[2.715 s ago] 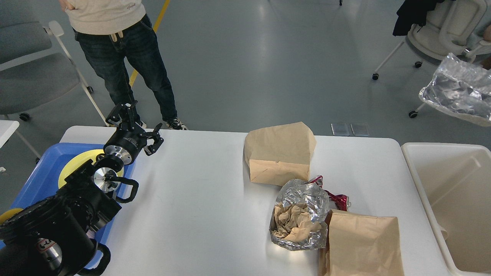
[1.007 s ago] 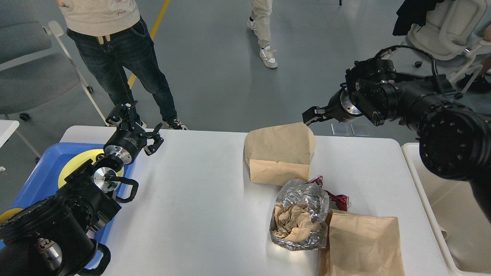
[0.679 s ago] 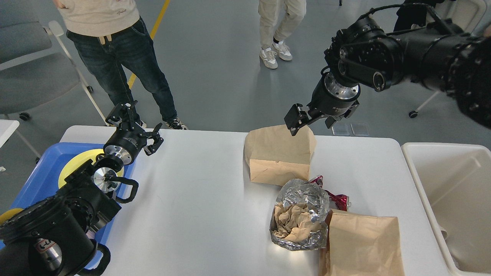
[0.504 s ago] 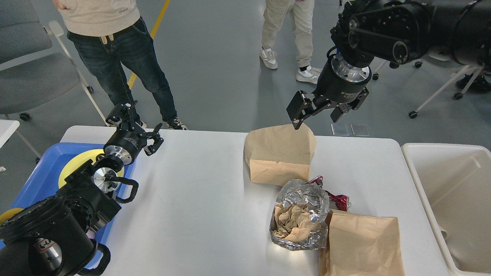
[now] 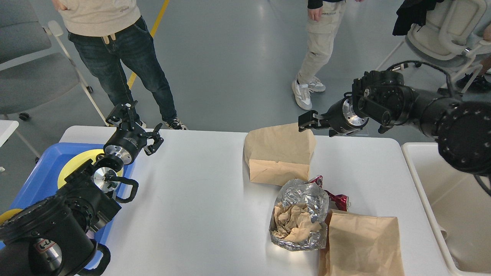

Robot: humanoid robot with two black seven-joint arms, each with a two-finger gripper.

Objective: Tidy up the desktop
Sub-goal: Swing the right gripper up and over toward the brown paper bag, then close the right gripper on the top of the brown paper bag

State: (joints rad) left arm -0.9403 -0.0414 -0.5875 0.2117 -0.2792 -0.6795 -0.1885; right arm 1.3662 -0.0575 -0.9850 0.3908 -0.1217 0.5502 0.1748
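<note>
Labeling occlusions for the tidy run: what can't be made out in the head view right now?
- Right hand: seen end-on and dark, fingers not separable, so open or shut is unclear.
- Near paper bag: lower part cut off by the bottom edge.
- Red wrapper: mostly hidden behind the foil bag.
- Bin: cut off by the right edge; the right arm covers part of its inside.
- Blue tray: largely covered by the left arm.

Lab/test hall, grey floor (image 5: 238, 69), office chair (image 5: 441, 30), onlookers (image 5: 111, 46)

Tray (image 5: 38, 168) left of desktop (image 5: 199, 199); bin (image 5: 452, 199) right.
</note>
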